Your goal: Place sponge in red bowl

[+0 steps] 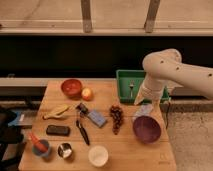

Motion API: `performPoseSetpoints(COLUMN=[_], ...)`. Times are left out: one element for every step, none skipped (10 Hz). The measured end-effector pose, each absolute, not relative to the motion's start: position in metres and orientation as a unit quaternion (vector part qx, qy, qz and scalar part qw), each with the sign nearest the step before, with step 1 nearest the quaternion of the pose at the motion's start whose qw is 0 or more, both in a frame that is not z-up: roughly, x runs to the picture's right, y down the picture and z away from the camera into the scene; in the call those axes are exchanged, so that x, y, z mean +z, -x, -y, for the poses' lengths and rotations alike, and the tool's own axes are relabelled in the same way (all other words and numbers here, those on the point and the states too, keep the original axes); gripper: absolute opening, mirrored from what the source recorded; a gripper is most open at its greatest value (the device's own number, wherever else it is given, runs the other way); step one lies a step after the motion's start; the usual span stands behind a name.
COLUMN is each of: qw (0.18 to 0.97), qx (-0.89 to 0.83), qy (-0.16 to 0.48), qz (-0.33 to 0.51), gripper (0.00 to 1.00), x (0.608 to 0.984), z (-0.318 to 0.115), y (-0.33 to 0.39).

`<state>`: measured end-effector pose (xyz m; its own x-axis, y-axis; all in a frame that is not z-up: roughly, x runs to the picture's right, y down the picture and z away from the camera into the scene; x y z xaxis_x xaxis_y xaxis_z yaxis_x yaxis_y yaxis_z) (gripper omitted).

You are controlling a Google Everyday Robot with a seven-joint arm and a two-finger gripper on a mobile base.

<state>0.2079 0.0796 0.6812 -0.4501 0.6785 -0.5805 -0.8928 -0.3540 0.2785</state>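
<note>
While your gripper [144,109] hangs right of centre, high above the table near one purple bowl [146,129], jaws wide and empty, you have: one sponge [97,118] mid-frame on the worktop [135,155]; one red bowl [71,87] upper left.

Arm bent at right, tool [144,109] down, jaws apart.

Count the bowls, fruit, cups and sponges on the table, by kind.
Bowls: 2, red bowl, purple bowl
Fruit: 3, apple, banana, grapes
Cups: 3, white cup, metal cup, blue cup
Sponges: 1, sponge
Total: 9
The gripper hangs high above the table near the purple bowl.
</note>
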Motion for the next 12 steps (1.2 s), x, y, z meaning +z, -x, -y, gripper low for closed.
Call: performPoseSetpoints(qw=[0.49,0.49,0.49,0.49,0.49,0.494,0.503,0.518,0.535,0.558,0.578,0.605], qx=[0.801,0.801,0.801,0.801,0.801,0.797,0.791,0.781,0.769,0.75,0.734,0.709], qy=[0.186,0.186,0.186,0.186,0.186,0.185,0.188,0.195,0.201,0.213,0.224,0.242], qz=[-0.288,-0.288,-0.288,-0.288,-0.29,-0.293,-0.293,-0.29,-0.288,-0.283,-0.279,-0.271], gripper=[0.65,0.65,0.65,0.65,0.65,0.65,0.65,0.65,0.65,0.65,0.65,0.65], x=[0.681,0.681,0.681,0.681,0.681,0.685,0.691,0.699,0.705,0.713,0.719,0.726], z=[-0.08,-0.08,-0.08,-0.079,-0.078,-0.072,-0.065,-0.055,-0.049,-0.042,-0.038,-0.035], y=[-0.208,-0.208,-0.208,-0.208,-0.209,-0.209,-0.205,-0.194,-0.181,-0.155,-0.135,-0.108])
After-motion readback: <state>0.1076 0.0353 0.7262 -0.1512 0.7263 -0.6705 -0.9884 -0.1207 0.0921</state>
